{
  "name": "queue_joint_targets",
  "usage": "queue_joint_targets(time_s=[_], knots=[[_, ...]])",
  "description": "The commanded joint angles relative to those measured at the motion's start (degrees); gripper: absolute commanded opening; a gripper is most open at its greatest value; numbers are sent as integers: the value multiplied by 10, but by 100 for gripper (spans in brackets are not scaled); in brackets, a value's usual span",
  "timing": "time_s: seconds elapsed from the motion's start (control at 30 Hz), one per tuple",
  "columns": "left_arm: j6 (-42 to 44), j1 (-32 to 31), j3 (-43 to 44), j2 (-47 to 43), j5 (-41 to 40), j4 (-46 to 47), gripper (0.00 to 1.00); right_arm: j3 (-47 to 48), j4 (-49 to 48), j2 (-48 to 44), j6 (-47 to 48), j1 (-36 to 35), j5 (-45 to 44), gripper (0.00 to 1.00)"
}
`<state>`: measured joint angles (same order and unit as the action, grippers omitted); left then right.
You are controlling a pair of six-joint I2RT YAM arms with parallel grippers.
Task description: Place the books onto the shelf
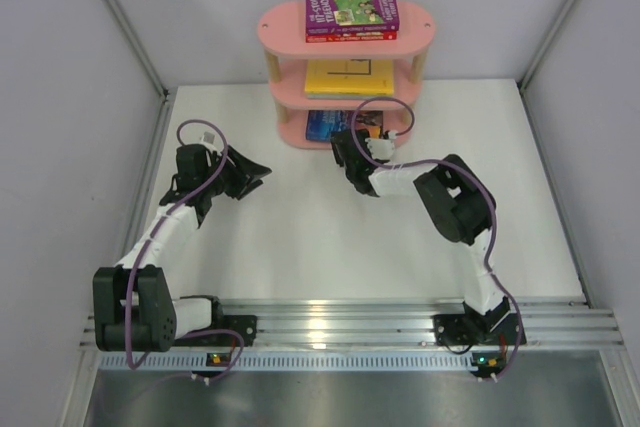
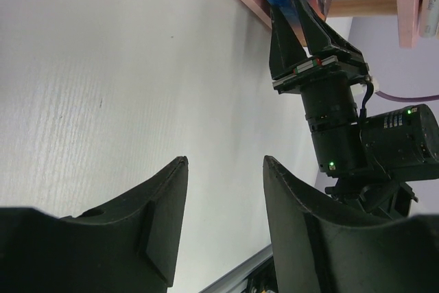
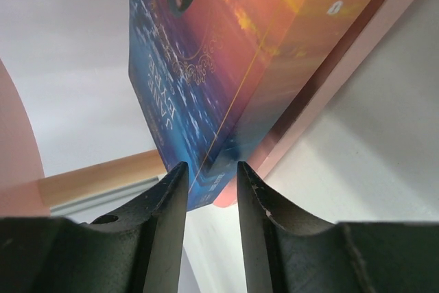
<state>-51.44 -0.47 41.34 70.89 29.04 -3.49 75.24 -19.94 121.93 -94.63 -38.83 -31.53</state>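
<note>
Our right tool (image 3: 211, 166) straddles the blue book (image 3: 206, 66) to shelve it, grip unclear; left tool (image 2: 225, 159) hangs half-open, empty.

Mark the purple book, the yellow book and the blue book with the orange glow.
purple book (image 1: 352, 4): top external view, middle of its cover.
yellow book (image 1: 349, 77): top external view, exposed part of its cover.
blue book (image 3: 175, 101): right wrist view, blue area of its cover.
</note>
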Motion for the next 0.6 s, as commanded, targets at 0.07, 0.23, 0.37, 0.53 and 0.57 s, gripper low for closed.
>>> queue_joint_targets(time_s=[0.07,0.23,0.37,0.53,0.57], knots=[[11,0,-1,0,-6,16,53,31,-5,11,-15,3,-1,33],[14,1,-1,0,-10,13,53,28,-16,16,-13,7,-6,26],[14,1,-2,1,-11,13,53,23,-27,18,-13,13,-7,24],[13,1,-2,2,-10,14,53,22,-36,17,-8,17,-9,24],[13,1,-2,2,-10,15,53,23,-36,18,-8,17,-9,25]])
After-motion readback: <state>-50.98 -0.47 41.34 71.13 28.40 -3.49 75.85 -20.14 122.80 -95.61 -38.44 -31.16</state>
